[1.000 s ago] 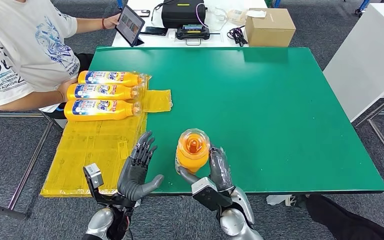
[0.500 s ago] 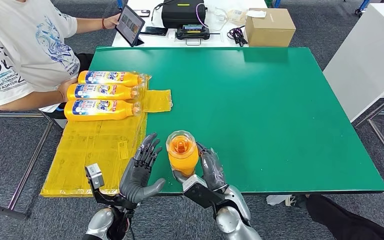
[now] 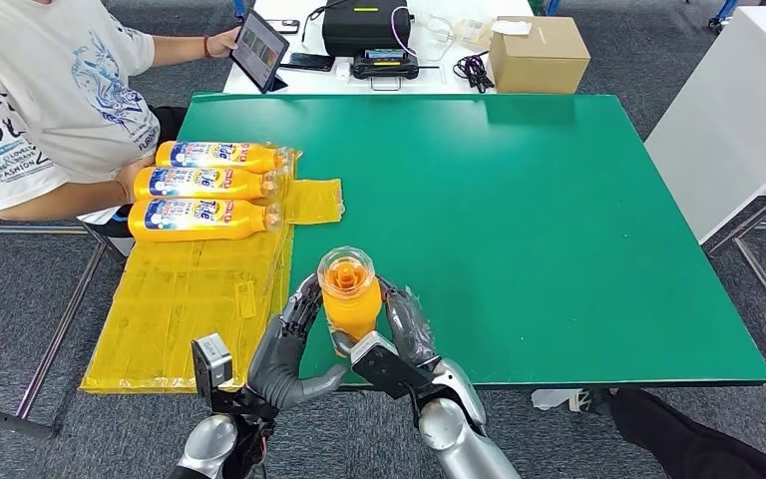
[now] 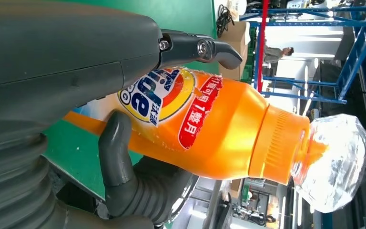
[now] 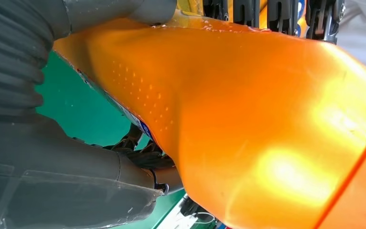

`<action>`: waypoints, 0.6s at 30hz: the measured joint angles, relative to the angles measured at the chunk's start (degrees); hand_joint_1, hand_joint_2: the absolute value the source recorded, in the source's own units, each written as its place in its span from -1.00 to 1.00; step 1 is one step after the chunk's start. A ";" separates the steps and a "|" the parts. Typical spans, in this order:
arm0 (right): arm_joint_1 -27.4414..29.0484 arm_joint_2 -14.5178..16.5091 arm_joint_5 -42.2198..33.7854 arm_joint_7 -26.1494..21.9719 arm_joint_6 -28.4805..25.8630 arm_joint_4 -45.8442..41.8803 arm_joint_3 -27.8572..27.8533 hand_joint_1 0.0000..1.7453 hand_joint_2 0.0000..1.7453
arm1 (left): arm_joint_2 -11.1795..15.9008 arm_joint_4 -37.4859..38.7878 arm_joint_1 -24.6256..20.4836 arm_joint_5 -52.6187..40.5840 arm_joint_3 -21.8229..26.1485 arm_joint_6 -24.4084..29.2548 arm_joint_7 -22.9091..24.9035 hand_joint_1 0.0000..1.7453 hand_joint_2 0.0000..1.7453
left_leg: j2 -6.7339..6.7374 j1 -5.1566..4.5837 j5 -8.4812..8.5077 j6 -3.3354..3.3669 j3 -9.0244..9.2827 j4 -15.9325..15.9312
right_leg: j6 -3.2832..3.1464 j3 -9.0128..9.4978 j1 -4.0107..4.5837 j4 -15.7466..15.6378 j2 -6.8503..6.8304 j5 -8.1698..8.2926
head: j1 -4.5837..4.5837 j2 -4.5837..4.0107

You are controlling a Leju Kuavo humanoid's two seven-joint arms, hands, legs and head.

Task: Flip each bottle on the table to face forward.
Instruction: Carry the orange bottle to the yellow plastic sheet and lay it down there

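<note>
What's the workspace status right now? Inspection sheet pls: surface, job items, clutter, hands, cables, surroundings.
Surface: green table, yellow mat at its left edge.
Job's things: one orange bottle held upright; three bottles lying on the mat, labels up.
Clutter: nothing seen on the green table.
Hands: right hand grips the orange bottle; left hand is open beside it.
Cables: black cable bundle on the white table behind.
Surroundings: seated person, tablet, cardboard box.
</note>
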 joint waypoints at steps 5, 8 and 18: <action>-0.27 0.08 0.02 -0.01 0.00 0.62 0.07 1.00 1.00 | 0.07 0.00 -0.02 -0.01 0.00 0.07 0.00 -1.00 1.00 | 0.00 0.00 0.00 0.00 0.00 0.00 | 0.00 0.00 0.00 0.00 0.00 0.00 | 0.01 0.00; -0.44 0.10 0.04 0.01 0.15 0.89 0.21 1.00 1.00 | 0.13 0.00 -0.05 -0.66 -0.01 0.52 0.03 -1.00 1.00 | 0.00 0.00 0.00 0.00 0.00 0.00 | 0.00 0.00 0.00 0.00 0.00 0.00 | 0.01 0.00; -0.95 1.11 1.81 0.97 1.29 2.69 4.46 1.00 1.00 | 0.11 0.51 -0.77 -3.02 0.27 4.68 2.03 -1.00 1.00 | 0.01 0.01 0.00 0.00 0.00 -0.01 | 0.00 -0.01 0.01 0.00 0.00 0.00 | 0.00 0.00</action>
